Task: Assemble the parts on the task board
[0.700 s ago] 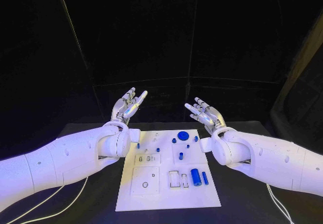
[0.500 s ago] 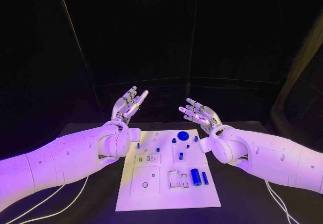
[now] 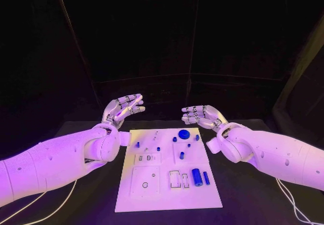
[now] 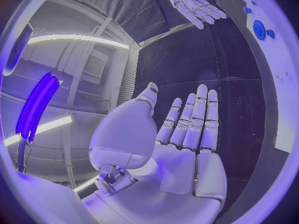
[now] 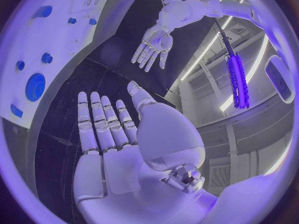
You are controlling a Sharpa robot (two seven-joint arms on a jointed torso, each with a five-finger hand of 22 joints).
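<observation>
both the left hand (image 3: 123,109) and right hand (image 3: 201,114) hover empty, fingers spread. the blue parts (image 3: 196,177) on the task board (image 3: 169,199) look small, rigid and light, probably best pinched across their sides.

A lab-like robot test cell: black-draped table (image 3: 243,197), white task board (image 3: 169,187), ceiling strip lights (image 5: 209,50).

Head view: the small blue parts (image 3: 196,177) on the task board (image 3: 169,197) are too small to make out their fine details. Wrist views: the task board is cut off by each circle's rim. The tabletop (image 3: 250,197) edges merge into darkness.
</observation>
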